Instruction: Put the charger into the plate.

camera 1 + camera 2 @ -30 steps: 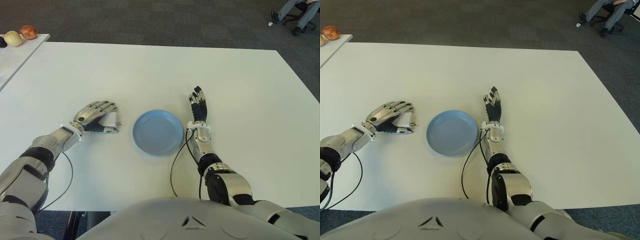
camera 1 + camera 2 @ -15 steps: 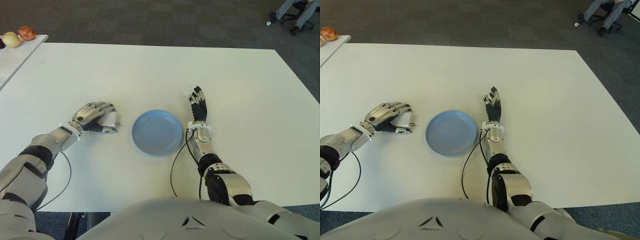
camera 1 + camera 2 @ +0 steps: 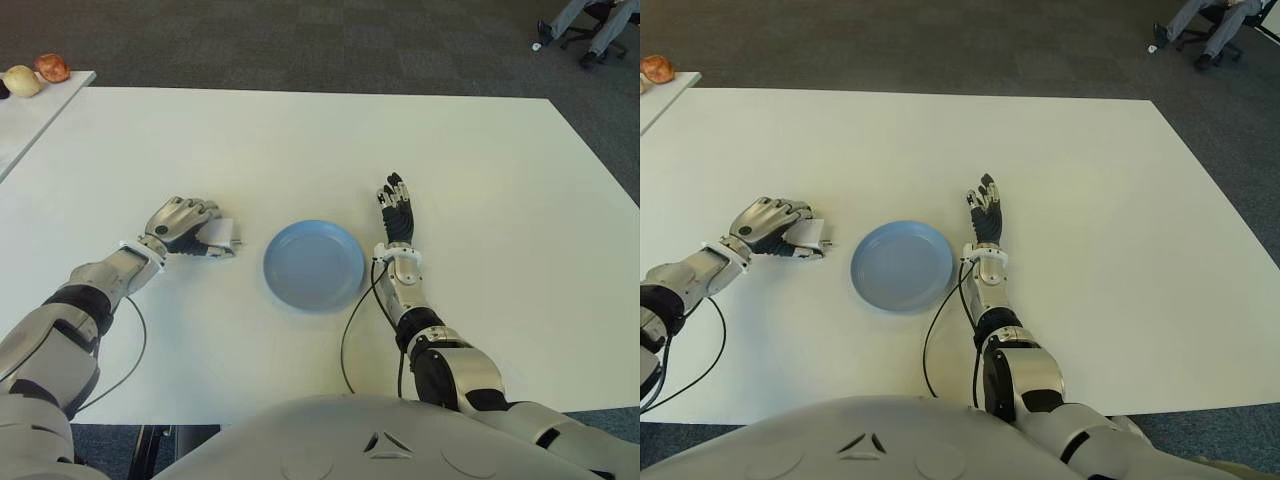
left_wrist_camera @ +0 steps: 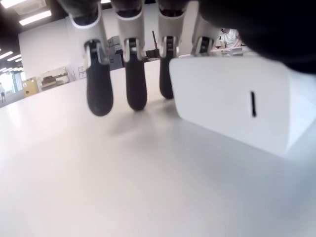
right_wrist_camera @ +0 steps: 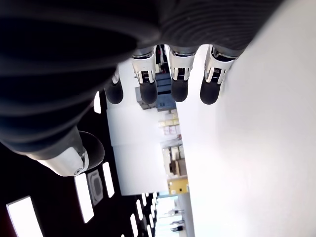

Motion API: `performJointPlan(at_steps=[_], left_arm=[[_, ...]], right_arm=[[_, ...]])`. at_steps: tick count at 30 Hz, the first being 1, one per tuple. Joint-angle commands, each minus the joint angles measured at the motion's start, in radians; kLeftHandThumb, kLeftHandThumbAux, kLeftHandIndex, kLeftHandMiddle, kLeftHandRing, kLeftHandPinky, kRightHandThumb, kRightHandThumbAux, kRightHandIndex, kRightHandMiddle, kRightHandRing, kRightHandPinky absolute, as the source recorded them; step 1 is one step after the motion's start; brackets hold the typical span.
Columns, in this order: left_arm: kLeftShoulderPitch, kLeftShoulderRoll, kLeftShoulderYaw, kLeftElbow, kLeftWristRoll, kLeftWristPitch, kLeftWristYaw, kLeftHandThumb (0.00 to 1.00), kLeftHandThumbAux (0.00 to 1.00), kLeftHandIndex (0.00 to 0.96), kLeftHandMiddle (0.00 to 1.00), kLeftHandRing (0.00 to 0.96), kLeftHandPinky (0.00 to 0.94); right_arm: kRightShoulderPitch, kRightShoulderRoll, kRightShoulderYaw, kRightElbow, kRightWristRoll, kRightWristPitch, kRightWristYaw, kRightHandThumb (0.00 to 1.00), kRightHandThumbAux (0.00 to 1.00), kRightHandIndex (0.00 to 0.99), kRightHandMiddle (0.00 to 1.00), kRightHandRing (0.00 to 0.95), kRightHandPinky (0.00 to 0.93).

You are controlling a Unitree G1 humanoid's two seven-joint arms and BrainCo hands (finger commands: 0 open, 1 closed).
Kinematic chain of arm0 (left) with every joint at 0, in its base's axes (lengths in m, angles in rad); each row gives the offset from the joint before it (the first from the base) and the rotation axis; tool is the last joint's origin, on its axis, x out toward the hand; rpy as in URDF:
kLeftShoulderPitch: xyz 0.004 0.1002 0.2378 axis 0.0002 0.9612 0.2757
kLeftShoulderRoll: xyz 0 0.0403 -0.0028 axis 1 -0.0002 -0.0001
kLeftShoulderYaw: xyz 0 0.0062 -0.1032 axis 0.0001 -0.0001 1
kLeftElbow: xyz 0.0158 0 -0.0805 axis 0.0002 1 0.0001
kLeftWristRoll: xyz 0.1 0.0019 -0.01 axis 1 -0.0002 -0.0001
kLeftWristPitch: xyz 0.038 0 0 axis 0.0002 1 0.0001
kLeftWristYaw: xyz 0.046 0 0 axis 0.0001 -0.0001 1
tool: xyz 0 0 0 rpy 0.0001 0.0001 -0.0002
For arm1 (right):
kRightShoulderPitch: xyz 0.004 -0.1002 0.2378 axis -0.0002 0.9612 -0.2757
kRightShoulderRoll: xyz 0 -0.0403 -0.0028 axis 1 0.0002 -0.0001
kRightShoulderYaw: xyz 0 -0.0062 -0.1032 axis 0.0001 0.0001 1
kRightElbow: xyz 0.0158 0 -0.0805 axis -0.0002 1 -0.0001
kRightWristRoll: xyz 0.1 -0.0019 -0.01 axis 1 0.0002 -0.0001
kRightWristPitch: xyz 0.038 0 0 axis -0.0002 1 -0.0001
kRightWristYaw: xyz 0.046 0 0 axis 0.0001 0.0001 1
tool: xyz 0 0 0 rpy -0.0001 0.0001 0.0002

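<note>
Two hands are shown on a white bench [image 3: 300, 140]. The left hand [image 3: 180, 222] lies to the left of the blue plate [image 3: 314, 265], its fingers [image 4: 98, 89] curled over the white charger [image 4: 232, 101]; the charger stands on the bench beneath the palm, apart from the plate and not yet lifted. In the left wrist view the fingertips reach down beside the charger's flat face, and whether the thumb presses the opposite side cannot be seen, so the grasp is judged as closing rather than secure. The right hand [image 3: 398, 215] shows just right of the plate, fingers extended and holding nothing.

Step in hand: securing the charger. To do it well, the fingers should press the broad flat faces, not the corners, since the smooth casing may slip or tip. Firm contact on both sides should be felt before any lift. The carry then runs rightward, clearing the plate's raised rim, and release is best made low over the plate's centre.
</note>
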Motion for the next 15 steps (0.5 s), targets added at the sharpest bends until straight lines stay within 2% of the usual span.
performJointPlan(at_steps=[1, 15], left_arm=[[0.066, 0.0, -0.038, 0.044, 0.043, 0.018, -0.052, 0.738, 0.695, 0.443, 0.83, 0.83, 0.833], [0.075, 0.01, -0.01, 0.034, 0.012, -0.049, -0.007, 0.747, 0.696, 0.443, 0.86, 0.856, 0.809]], right_arm=[[0.049, 0.0, -0.004, 0.031, 0.003, 0.05, -0.001, 0.044, 0.537, 0.0, 0.003, 0.046, 0.095], [0.051, 0.006, -0.007, 0.026, 0.009, 0.048, 0.007, 0.04, 0.537, 0.0, 0.006, 0.048, 0.096]])
